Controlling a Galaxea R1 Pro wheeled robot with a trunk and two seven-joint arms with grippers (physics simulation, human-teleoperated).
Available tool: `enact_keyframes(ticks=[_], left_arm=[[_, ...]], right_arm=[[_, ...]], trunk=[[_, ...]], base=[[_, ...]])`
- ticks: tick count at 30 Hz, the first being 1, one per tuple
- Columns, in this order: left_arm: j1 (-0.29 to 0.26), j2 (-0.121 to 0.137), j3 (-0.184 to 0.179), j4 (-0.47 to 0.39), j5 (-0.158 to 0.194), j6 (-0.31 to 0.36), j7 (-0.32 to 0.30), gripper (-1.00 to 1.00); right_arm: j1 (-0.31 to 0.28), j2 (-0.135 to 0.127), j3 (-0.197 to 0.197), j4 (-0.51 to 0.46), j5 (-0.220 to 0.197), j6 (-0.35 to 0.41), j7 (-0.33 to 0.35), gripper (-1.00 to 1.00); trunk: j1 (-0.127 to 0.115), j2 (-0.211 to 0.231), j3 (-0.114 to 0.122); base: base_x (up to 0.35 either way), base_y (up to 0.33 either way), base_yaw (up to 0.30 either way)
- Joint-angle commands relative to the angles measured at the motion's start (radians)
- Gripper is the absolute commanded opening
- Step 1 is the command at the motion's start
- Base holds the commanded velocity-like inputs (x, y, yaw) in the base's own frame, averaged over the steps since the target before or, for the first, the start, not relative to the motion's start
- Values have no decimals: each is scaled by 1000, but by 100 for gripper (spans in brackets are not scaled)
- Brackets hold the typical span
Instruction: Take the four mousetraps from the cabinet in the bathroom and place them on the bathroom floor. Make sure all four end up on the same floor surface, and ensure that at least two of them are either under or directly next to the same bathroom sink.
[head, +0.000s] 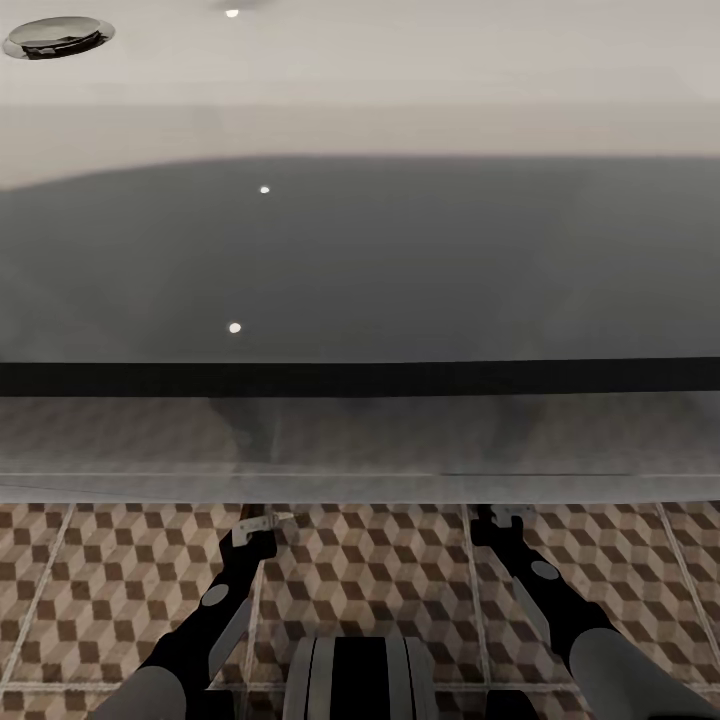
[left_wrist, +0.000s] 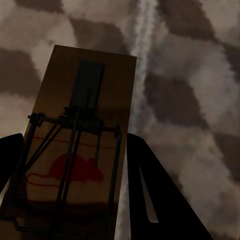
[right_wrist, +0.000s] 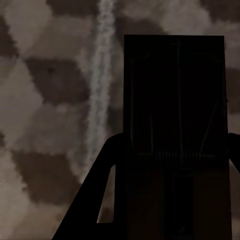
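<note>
My left gripper (left_wrist: 75, 145) is shut on a mousetrap (left_wrist: 100, 75), a tan board with a black wire spring and a red mouse print. The patterned bathroom floor (left_wrist: 190, 100) lies close behind it. A second mousetrap (right_wrist: 172, 85) is dark in shadow, and my right gripper (right_wrist: 175, 145) is shut on it, again just over the floor tiles (right_wrist: 50, 100). In the head view both arms reach forward and down, the left gripper (head: 262, 525) and right gripper (head: 497, 520) at the lower edge of a big white fixture (head: 360, 250). The cabinet is out of view.
The white fixture has a round drain (head: 58, 36) at the far left and a dark band (head: 360, 378) along its lower part. It overhangs the cube-patterned tiles (head: 380, 570) right in front of me. My base (head: 355, 680) sits between the arms.
</note>
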Motion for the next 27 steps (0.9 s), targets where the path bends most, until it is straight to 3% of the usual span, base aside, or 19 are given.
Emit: enact_keyframes(ticks=[1, 27], left_arm=[[-1, 1, -9, 0, 4, -4, 11, -100], [0, -1, -9, 0, 4, -5, 11, -100]], right_arm=[[0, 0, 0, 1, -5, -4, 5, -100], [0, -1, 0, 1, -5, -3, 8, -100]], trunk=[[0, 0, 0], [0, 0, 0]], base=[[0, 0, 0], [0, 0, 0]])
